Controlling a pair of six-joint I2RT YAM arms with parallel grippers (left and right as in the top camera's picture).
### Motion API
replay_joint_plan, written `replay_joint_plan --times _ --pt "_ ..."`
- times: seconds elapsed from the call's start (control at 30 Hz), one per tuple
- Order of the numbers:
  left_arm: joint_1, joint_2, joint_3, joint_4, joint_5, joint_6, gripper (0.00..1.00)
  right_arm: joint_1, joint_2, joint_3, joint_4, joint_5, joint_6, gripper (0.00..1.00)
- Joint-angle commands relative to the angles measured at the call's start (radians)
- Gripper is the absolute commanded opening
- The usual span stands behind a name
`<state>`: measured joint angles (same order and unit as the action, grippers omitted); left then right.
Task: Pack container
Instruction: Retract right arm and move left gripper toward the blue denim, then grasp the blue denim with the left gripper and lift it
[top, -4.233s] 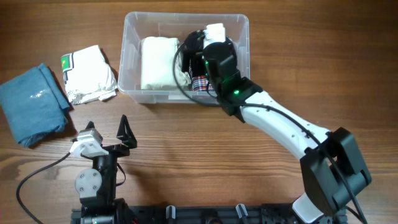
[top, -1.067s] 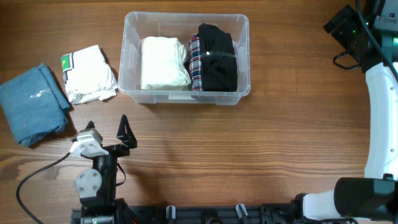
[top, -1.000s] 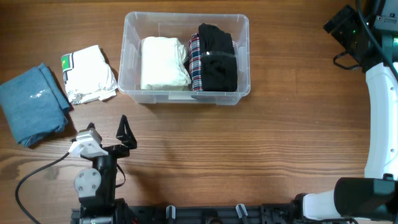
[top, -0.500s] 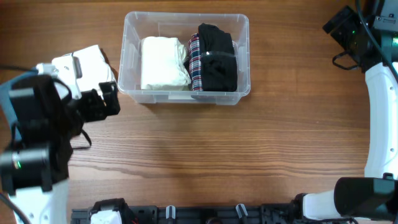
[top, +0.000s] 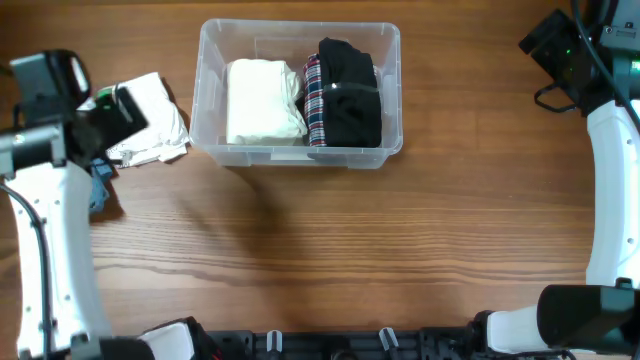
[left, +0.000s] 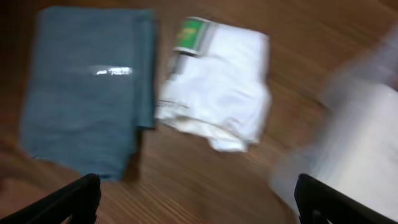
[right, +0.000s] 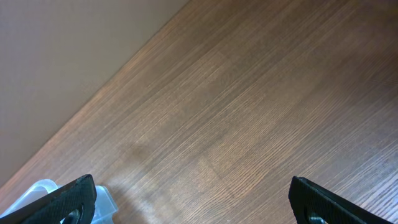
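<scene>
Wood-grain table (top: 300, 250) carries it all: at far left the left gripper (left: 198, 200), fingers spread wide and empty, hangs over two loose folds, a blue-grey cloth (left: 87, 87) off to its left and a white garment (left: 217, 87) straight ahead between the fingers. To that gripper's right sits the container (top: 212, 100), long axis across the table, holding a cream fold (top: 262, 100) on the left and a black-and-plaid bundle (top: 345, 95) on the right. Farthest right, the right gripper (right: 193, 202), likewise open and empty, is well apart over bare wood, so the left arm looks far nearer the next piece.
</scene>
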<state>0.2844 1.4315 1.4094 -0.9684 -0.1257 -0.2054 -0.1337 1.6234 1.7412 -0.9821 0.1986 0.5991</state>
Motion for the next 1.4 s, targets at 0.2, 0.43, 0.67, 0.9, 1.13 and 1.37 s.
replay_joint_plan --times 0.2,0.43,0.67,0.9,1.13,1.37 --pt "0.219 0.246 0.014 0.183 -0.201 -0.087 1.0 0.002 0.011 -0.001 0.002 -0.009 0.01 1.0" --pt "0.217 0.436 0.014 0.393 -0.188 -0.003 1.0 0.002 0.011 -0.001 0.002 -0.009 0.01 1.0" --pt "0.212 0.568 0.014 0.499 -0.119 0.076 1.0 0.002 0.011 -0.001 0.002 -0.009 0.01 1.0" --pt "0.209 0.662 0.014 0.529 -0.061 0.128 1.0 0.002 0.011 -0.001 0.002 -0.009 0.01 1.0" --pt "0.209 0.693 0.014 0.445 -0.134 0.131 0.98 0.002 0.011 -0.001 0.002 -0.009 0.01 1.0" --pt "0.209 0.693 0.014 0.277 -0.31 0.131 0.8 0.002 0.011 -0.001 0.002 -0.009 0.01 1.0"
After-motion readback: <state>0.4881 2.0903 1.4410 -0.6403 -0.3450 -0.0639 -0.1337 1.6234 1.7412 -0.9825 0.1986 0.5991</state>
